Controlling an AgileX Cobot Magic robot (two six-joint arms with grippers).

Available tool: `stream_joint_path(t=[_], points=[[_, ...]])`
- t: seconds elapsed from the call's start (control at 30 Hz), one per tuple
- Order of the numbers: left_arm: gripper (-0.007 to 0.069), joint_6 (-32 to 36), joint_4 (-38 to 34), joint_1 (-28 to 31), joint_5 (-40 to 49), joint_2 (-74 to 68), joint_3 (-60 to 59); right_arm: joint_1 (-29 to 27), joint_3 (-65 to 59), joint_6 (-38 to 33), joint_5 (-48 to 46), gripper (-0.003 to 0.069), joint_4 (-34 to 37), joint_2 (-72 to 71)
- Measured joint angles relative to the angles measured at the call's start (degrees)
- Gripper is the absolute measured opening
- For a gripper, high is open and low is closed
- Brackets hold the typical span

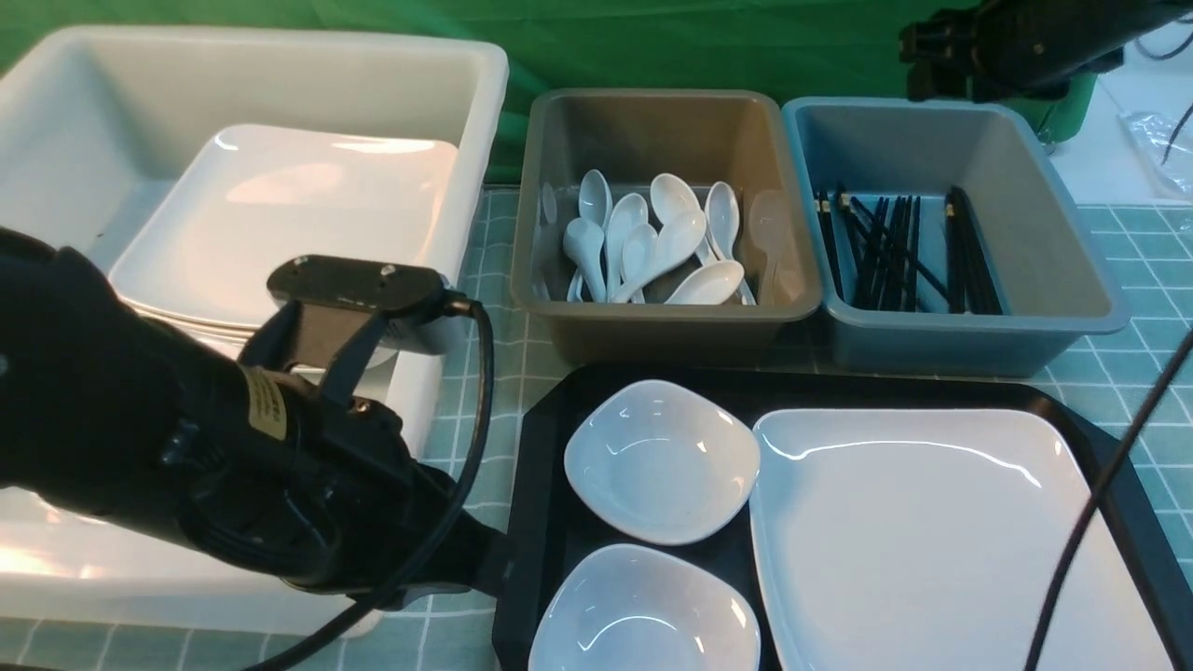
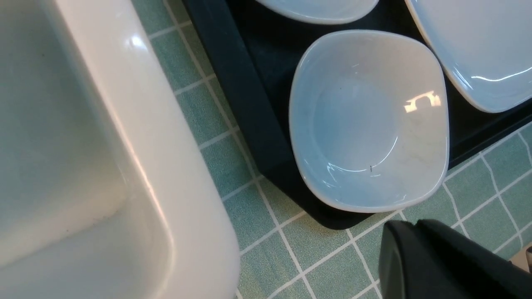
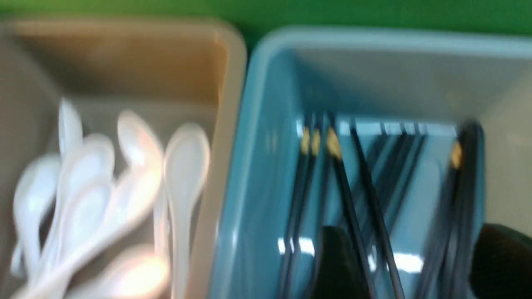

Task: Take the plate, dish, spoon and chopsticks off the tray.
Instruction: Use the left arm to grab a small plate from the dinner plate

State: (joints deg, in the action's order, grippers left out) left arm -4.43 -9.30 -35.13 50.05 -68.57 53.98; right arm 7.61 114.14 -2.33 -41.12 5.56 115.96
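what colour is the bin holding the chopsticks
Blue. The bin shows best in the front view.

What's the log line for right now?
left gripper: shut, by tray corner | right gripper: open over blue bin, chopsticks inside | on tray: plate, far dish, near dish

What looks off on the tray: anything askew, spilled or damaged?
The nearer small squarish white dish sits at the cut-off corner of the black plastic tray, and its edge appears to overhang the tray's rim above the green checked cloth. No spills or damage show.
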Motion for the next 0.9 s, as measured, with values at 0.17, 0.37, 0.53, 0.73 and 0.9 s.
stream_joint_path(t=[0.17,0.37,0.53,0.73,0.9], points=[[0.0008,0.0,0.2,-2.6,0.2,-5.3,0.9,0.0,-0.3,-5.7,-18.3,0.0099,-0.9,-8.3],[0.0011,-0.5,0.2,-4.3,1.9,-17.1,5.2,0.0,-13.2,-8.5,-23.6,0.0027,-1.1,-22.3],[0.0052,-0.1,3.2,-4.4,-2.2,-23.8,10.3,0.0,-34.7,-8.8,-18.7,0.0024,-0.5,-37.9],[0.0202,1.0,8.2,-4.4,-6.8,-29.2,12.2,0.0,-52.5,-8.7,-11.5,0.0023,-0.2,-52.1],[0.0353,1.1,9.3,-4.4,-12.4,-33.0,12.5,0.0,-59.0,-8.6,-10.6,0.0023,-0.1,-60.6]])
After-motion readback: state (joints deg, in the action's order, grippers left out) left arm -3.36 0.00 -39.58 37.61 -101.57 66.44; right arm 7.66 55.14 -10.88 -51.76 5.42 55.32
